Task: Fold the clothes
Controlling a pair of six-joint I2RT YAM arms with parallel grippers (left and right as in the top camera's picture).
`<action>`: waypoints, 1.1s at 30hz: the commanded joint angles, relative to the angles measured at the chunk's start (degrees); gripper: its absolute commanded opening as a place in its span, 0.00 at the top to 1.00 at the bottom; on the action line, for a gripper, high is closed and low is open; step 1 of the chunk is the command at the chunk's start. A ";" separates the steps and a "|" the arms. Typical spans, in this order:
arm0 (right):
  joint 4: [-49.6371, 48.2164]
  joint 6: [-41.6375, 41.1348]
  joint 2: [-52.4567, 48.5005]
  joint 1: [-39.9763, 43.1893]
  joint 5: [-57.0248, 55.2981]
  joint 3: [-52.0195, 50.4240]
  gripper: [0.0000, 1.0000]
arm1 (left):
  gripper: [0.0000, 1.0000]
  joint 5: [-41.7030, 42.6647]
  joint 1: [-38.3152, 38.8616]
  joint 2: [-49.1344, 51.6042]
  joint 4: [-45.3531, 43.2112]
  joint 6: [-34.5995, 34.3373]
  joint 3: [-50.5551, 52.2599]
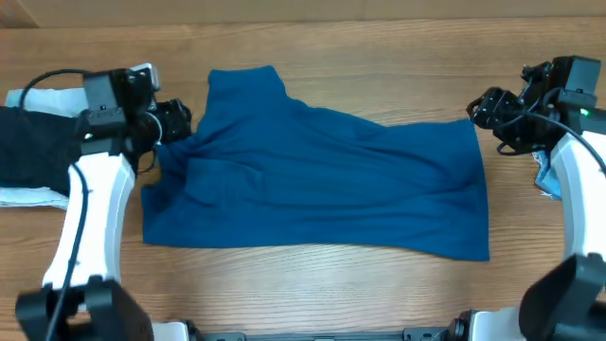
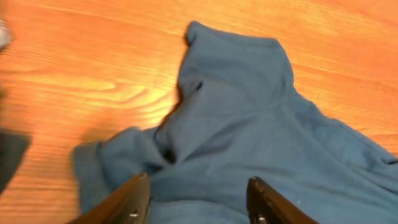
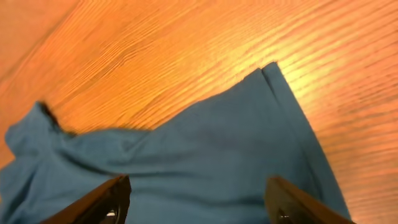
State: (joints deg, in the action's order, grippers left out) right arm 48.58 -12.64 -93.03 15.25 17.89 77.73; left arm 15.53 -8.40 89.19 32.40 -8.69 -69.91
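The clothes (image 1: 322, 180), a royal-blue shirt, lie folded into a wide band across the middle of the table, with one flap sticking up at the back left. My left gripper (image 1: 175, 123) hovers at the shirt's bunched left edge. In the left wrist view the left gripper (image 2: 199, 186) is open, the blue cloth (image 2: 249, 124) lying beneath the jaws and nothing pinched. My right gripper (image 1: 488, 109) is at the shirt's back right corner. In the right wrist view the right gripper (image 3: 199, 186) stands wide open over the cloth (image 3: 205, 149).
A near-black garment (image 1: 28, 142) lies at the far left on something white (image 1: 28, 197). A light-blue piece (image 1: 546, 175) shows at the right edge behind my right arm. Bare wooden table (image 1: 312, 284) runs along the front.
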 commanded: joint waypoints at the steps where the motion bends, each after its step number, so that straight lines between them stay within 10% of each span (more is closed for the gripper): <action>1: -3.69 4.22 -6.32 -0.13 3.67 1.01 0.22 | 0.42 4.98 1.79 8.04 -4.59 2.78 -2.69; 16: -13.09 4.13 -12.83 -0.13 4.92 1.01 0.20 | 0.39 9.55 2.62 39.50 -4.22 2.73 -30.99; 33: -11.02 4.15 -12.83 -0.13 4.90 1.01 0.21 | 0.55 3.54 5.46 51.12 -18.99 -1.84 -33.03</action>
State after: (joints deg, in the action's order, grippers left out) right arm 37.23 -8.95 -105.93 15.22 22.28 77.73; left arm 20.27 -3.75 137.62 14.50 -8.91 -101.67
